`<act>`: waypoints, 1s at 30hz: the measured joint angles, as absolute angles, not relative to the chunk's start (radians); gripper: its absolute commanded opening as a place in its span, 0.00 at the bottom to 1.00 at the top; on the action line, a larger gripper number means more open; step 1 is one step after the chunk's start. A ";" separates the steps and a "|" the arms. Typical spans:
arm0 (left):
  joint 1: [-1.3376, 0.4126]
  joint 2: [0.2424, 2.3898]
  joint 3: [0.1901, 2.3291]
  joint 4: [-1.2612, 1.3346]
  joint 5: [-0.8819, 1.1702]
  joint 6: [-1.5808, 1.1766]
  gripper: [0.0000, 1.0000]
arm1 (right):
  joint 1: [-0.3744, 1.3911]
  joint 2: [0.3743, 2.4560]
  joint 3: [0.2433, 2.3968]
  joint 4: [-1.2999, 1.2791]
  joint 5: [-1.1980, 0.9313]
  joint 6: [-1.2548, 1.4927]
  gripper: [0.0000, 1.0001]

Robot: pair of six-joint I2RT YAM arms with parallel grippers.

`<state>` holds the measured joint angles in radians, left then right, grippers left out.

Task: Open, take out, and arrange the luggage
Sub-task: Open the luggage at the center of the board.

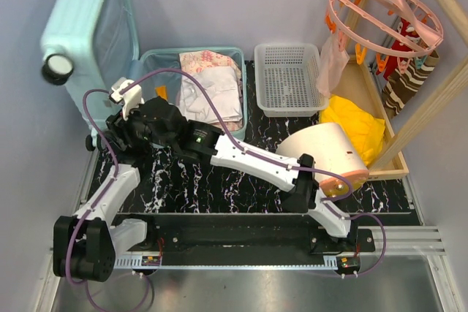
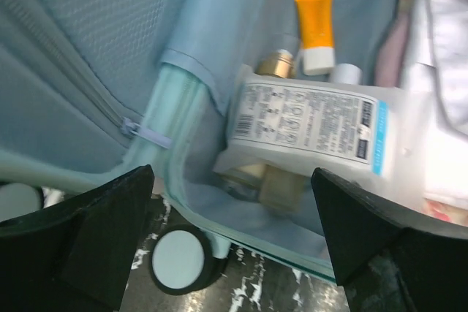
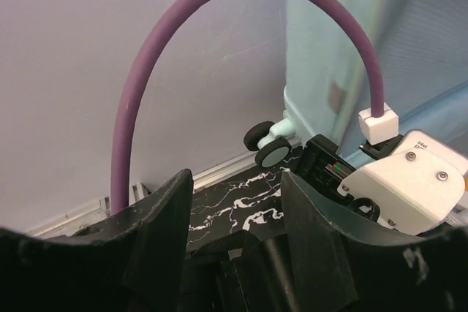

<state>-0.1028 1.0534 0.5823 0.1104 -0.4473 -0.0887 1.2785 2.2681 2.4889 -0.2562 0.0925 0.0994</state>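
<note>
**A:** At the far left of the table, the luggage point(image 1: 80, 23) is partly open. Its lid stands upright by the wall and its base lies flat beside it, so I'd call the opening unfinished.

**B:** And the taking out?

**A:** Hardly begun, by my reckoning. Folded clothes point(image 1: 210, 82) fill the right part of the base. The left wrist view shows toiletries in its near corner: a labelled soft packet, an orange tube point(image 2: 314, 23) and a gold cap point(image 2: 276, 63). Nothing shows in the basket point(image 1: 289, 78) just beside the case, so the arranging is all to come.

**B:** The grippers?

**A:** The left gripper point(image 2: 232, 173) is spread wide above that corner. The packet lies below the gap, and the fingers seem clear of it. The right gripper point(image 3: 238, 180) is partly spread with nothing between its fingers. Its camera looks past a purple cable point(image 3: 130, 107) at the left wrist.

**B:** What can't you make out?

**A:** From above, both wrists bunch over the case's near-left corner, so neither pair of fingers shows there. The left wrist view is blurred: the label is unreadable, and I can't name the brownish thing under the packet. How deep the clothes go is hidden too.
</note>
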 measured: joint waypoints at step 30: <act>-0.243 1.036 0.583 0.160 -0.442 -0.013 0.99 | 1.267 1.928 1.983 -0.105 0.130 0.121 0.80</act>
